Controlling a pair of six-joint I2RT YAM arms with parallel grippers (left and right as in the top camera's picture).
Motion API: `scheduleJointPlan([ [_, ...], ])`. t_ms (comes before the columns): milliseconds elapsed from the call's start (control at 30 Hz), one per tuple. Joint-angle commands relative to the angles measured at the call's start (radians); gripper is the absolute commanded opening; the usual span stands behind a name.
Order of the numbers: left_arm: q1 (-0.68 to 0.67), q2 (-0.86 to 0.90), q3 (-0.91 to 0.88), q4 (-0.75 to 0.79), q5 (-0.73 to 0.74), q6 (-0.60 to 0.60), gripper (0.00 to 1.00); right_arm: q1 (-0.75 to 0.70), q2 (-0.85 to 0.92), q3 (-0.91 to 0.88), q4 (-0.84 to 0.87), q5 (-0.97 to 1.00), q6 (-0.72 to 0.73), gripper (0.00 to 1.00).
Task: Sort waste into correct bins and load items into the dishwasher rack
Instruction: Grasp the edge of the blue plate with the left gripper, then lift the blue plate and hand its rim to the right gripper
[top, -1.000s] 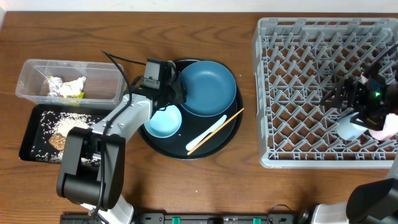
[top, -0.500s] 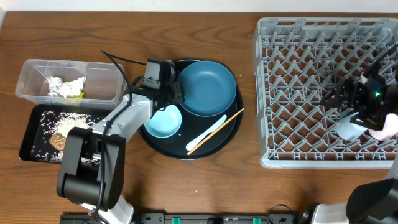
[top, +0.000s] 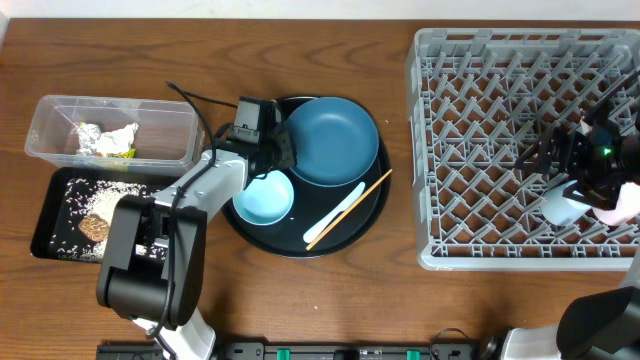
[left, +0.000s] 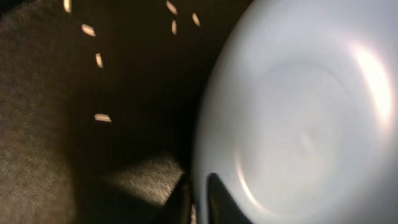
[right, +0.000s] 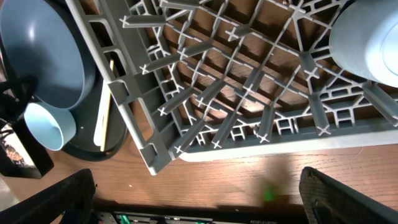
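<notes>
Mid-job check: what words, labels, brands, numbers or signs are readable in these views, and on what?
No text can be read in any view.
On the snack wrapper in the clear tub: any print is too small to read.
On the dishwasher rack, blue plate and light blue bowl: no markings visible.
</notes>
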Motion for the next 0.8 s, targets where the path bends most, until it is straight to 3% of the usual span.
scheduleJointPlan([
  [0, -0.003, -0.009, 0.004, 0.006, -0.003, 0.011, 0.06, 0.006, -0.011, 0.012, -0.002, 0.001, -0.016, 0.99],
  [400, -0.003, -0.224, 0.022, 0.005, 0.022, 0.011, 0.06, 0.006, -0.011, 0.012, -0.002, 0.001, -0.016, 0.99],
  [767, -0.016, -0.416, 0.021, -0.008, 0.375, -0.120, 0.06, 0.006, -0.011, 0.012, -0.001, 0.001, -0.016, 0.99],
])
